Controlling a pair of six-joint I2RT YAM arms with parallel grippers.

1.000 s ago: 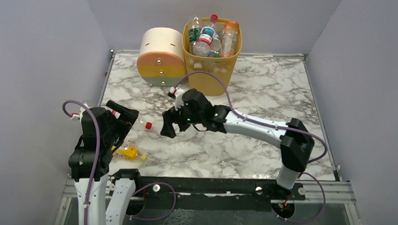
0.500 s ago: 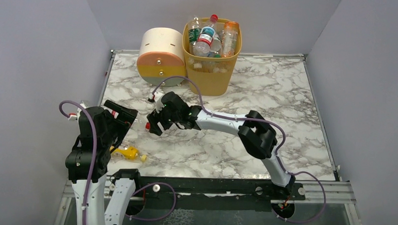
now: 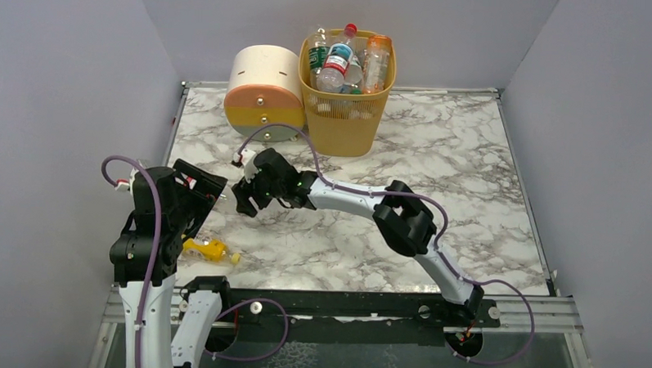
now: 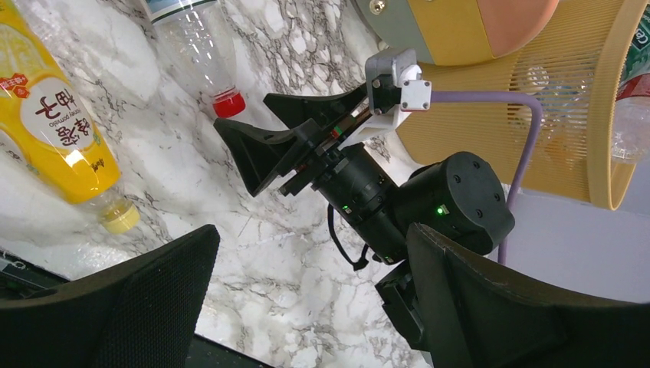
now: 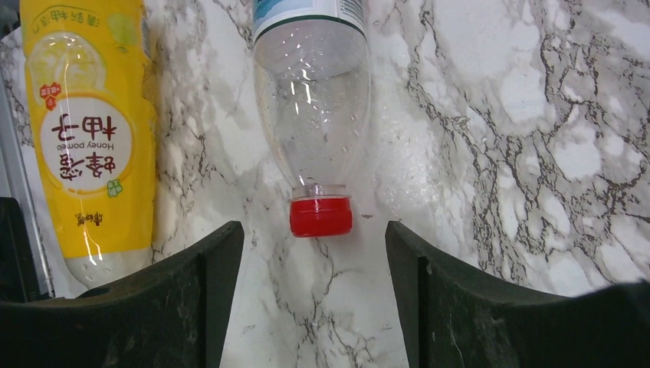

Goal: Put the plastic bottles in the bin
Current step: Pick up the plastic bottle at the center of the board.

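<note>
A clear bottle (image 5: pixel 320 115) with a red cap (image 5: pixel 321 215) lies on the marble table, cap towards my right gripper (image 5: pixel 314 245). That gripper is open. Its fingertips flank the cap without touching it. The left wrist view shows the same bottle (image 4: pixel 195 46) with the right gripper (image 4: pixel 244 113) at its cap. Beside it lies a yellow bottle (image 5: pixel 88 138), also seen from above (image 3: pixel 208 248). My left gripper (image 4: pixel 310 238) hangs open and empty above the table's left front (image 3: pixel 198 188). The yellow bin (image 3: pixel 346 111) at the back holds several bottles (image 3: pixel 339 62).
A round cream, orange and green drawer unit (image 3: pixel 264 92) stands just left of the bin. The left arm's body covers most of the clear bottle in the top view. Grey walls close in the table on the left, back and right.
My right arm has stretched left across the table to the red-capped bottle, and its jaws have narrowed. The left arm has hardly moved.
</note>
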